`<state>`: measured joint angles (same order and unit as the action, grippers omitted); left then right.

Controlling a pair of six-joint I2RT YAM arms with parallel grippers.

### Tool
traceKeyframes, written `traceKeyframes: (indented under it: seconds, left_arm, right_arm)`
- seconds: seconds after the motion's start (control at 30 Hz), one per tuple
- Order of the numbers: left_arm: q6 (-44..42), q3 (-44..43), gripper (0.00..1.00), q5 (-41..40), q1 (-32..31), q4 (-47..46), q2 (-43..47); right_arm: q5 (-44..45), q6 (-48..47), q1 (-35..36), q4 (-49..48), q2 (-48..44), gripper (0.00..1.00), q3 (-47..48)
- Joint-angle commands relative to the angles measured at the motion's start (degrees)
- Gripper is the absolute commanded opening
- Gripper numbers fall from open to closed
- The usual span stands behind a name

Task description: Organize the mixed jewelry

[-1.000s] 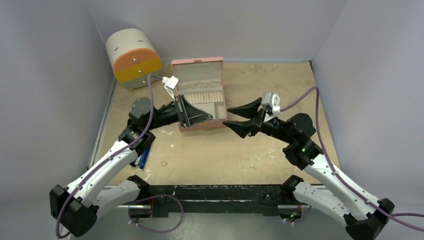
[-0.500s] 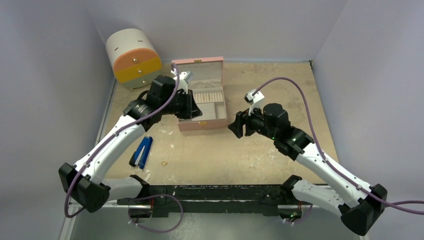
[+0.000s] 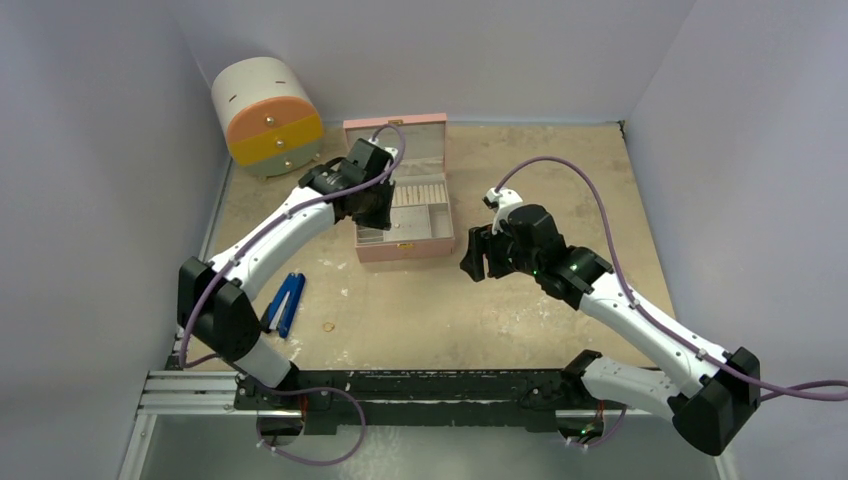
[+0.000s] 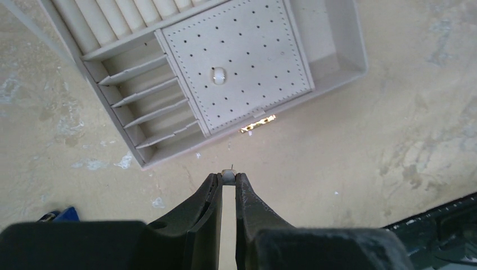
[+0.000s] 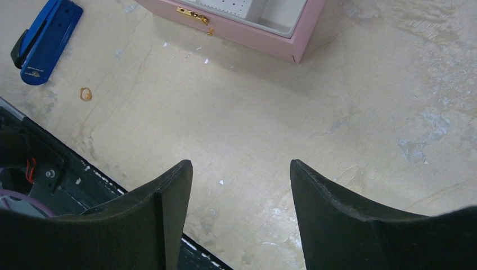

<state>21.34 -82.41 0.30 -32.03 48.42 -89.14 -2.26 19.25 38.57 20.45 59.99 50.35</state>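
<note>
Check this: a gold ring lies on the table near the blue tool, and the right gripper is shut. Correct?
No: the right gripper is open, jaws wide apart, as the right wrist view shows. The gold ring does lie near the blue tool.

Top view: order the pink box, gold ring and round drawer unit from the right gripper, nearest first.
1. Pink box, just left of the right gripper.
2. Gold ring, front left.
3. Drawer unit, far-left corner.

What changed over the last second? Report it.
The left gripper came down above the pink box's front, still shut, a tiny stud in its tips. The right gripper turned to point down, jaws spreading wider. The box, blue tool and gold ring stayed put.
</note>
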Motion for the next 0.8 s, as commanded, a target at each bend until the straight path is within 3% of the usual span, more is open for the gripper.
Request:
traceKeyframes:
  seconds: [0.0,0.77]
  left_arm:
    - [-2.2,-4.0,0.0,-5.7,-0.1,0.0,-3.0]
    - [-3.5,-9.9,0.0,-7.9,0.0,-1.1,-15.8]
  right_arm:
    - [0.8,1.6,-0.2,0.2,-1.3,0.68,0.9]
    - [0.4,2.2,-0.2,1.1,-2.7,0.69,-0.6]
